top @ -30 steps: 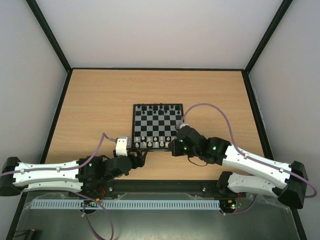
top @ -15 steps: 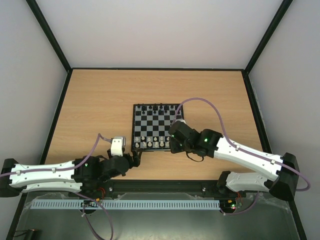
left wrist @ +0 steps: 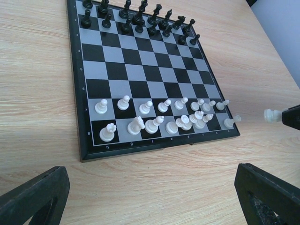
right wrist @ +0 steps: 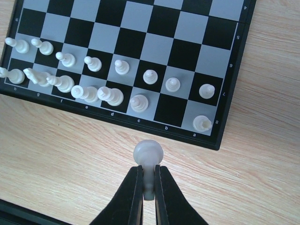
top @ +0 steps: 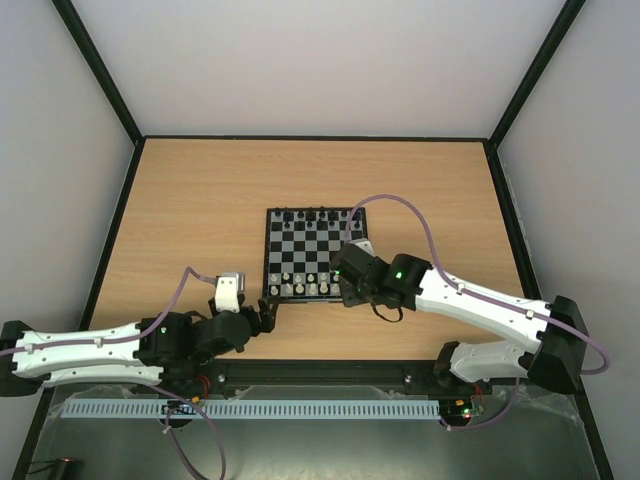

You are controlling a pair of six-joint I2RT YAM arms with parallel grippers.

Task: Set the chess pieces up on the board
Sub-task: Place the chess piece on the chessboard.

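Since a second ago: only small shifts, the left gripper point(top: 262, 318) still by the near-left corner of the board point(left wrist: 140, 70), and the right gripper point(right wrist: 147, 171) still at the board's near-right end.

Left jaws spread wide now, holding nothing, well short of the board.

On the board: black chess pieces point(left wrist: 136, 16) ranked along the far edge, eight cream-white pawns point(right wrist: 122, 66) in a full row, and white back-row pieces point(right wrist: 110, 96) along the near edge. One gap there, the empty black square point(right wrist: 169, 111) second from the near-right corner.

Right jaws pinched shut on a cream-white piece point(right wrist: 148, 153) with its round base showing, hanging just off the near edge, close to that gap. Exact type hard to tell from above.

Probably the closing step of the set-up: filling the last square. Next, likely: carry forward and slightly right over the border, lower upright between the corner piece point(right wrist: 202, 123) and its left neighbour, and release without nudging either.
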